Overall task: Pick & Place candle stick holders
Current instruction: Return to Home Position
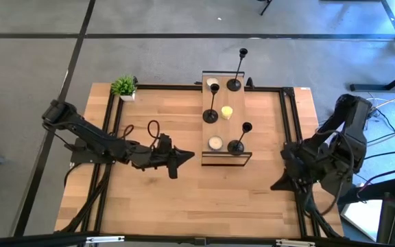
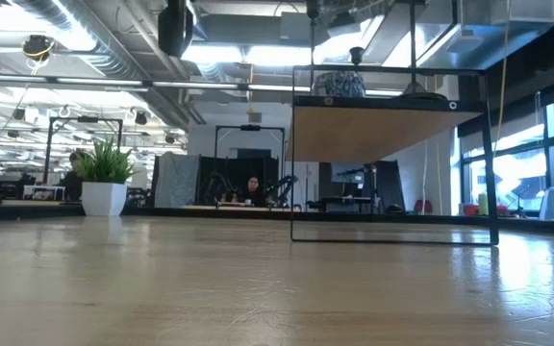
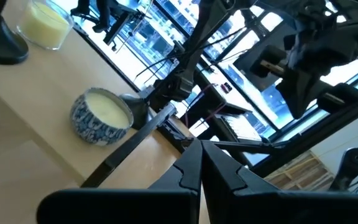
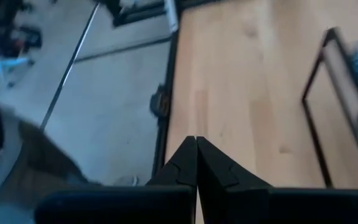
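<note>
Wood planks made up the table (image 1: 156, 199), with a black rail frame along its edges. A shelf (image 1: 238, 110) lay right of the table's middle, between the two arms. Three black holders stood upright on it. The far holder (image 1: 234, 85) was at the shelf's far end, just beside a white candle (image 1: 212, 83). The middle holder (image 1: 211, 116) stood next to a yellow candle (image 1: 226, 112). The near holder (image 1: 236, 146), which looked the shortest, stood at the near end just right of a blue jar (image 1: 215, 143).

The left gripper (image 1: 184, 156) hung high over the table just left of the shelf's near end. In the left wrist view its fingers (image 3: 188, 168) were pressed together with nothing between them, and the jar (image 3: 101, 115) showed ahead. The right gripper (image 1: 280, 184) was drawn back at the table's right edge, well clear of the shelf. Its fingers (image 4: 182, 162) were also pressed together, with nothing in them.

A small green plant (image 1: 123, 86) sat at the table's far left corner. In the low view a person (image 2: 253, 186) sat far off in the room behind.
</note>
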You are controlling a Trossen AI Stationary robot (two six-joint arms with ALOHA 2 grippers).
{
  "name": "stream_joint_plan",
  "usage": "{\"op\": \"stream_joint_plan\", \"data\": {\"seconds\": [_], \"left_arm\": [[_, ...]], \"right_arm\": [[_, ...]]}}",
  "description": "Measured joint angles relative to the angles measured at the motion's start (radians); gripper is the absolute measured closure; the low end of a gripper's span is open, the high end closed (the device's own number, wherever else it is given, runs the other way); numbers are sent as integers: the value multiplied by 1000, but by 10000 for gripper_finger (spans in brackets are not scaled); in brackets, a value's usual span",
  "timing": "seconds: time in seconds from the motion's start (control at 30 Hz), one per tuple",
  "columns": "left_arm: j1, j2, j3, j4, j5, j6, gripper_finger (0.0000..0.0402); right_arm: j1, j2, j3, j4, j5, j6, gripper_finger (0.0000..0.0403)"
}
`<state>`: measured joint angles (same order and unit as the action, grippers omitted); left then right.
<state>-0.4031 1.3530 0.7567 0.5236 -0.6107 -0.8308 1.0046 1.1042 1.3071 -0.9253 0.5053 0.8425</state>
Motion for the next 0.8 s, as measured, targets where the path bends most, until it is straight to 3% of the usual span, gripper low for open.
{"op": "stream_joint_plan", "data": {"seconds": [0.37,0.67,0.8], "left_arm": [[0,-33,0,-36,-5,-7,400],[0,-33,0,-35,-4,-23,400],[0,-33,0,-35,-18,-23,400]], "right_arm": [[18,-5,-54,119,-41,-102,403],[17,-60,-223,523,-91,-185,403],[7,-61,-263,575,-91,-189,403]]}}
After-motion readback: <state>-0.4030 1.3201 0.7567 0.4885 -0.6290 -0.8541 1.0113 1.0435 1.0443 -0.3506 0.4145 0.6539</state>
